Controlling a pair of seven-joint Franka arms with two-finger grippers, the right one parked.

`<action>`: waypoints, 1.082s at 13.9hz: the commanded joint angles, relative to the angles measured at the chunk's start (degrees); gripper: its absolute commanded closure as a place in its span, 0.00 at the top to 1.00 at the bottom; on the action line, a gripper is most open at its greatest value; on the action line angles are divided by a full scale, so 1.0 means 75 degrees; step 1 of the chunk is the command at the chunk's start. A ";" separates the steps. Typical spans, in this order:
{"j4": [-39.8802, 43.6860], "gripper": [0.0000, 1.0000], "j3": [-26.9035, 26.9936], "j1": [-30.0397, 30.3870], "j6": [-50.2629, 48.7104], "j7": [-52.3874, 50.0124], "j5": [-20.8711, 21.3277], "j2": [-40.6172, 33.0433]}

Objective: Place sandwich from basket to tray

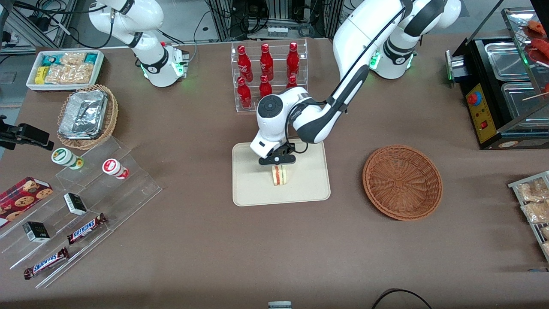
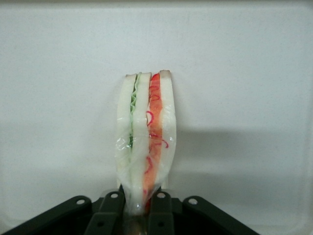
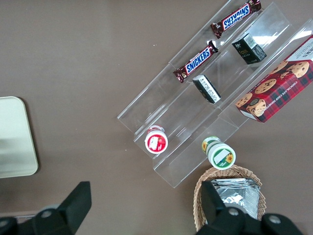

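One risk: sandwich (image 1: 279, 175) toppling on release, since it stands on edge.
Gripper (image 1: 277, 164): clenched on sandwich, over tray (image 1: 253, 189).
Basket (image 1: 402, 182): three o'clock of tray.

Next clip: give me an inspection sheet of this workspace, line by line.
Surface: brown table.
Job's things: sandwich on edge over the tray; basket empty, toward the working arm's end.
Clutter: red bottles in a rack, Snickers bars, foil containers in a tan basket, cookie box.
Grippers: gripper above the tray, shut on the sandwich.
Cables: black cable at the table's near edge.
Surroundings: food warmer.
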 commanded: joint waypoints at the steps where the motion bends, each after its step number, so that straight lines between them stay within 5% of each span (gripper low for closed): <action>1: 0.0195 1.00 0.0115 -0.0109 -0.0082 -0.0283 0.0154 0.0091; 6: 0.0218 1.00 0.0162 0.0031 -0.0502 -0.0283 0.0061 -0.0774; 11: 0.0137 1.00 0.0127 0.1049 -0.2048 -0.0049 0.0002 -0.2508; 15: 0.0019 1.00 0.0127 0.2032 -0.3430 0.1656 -0.0534 -0.3785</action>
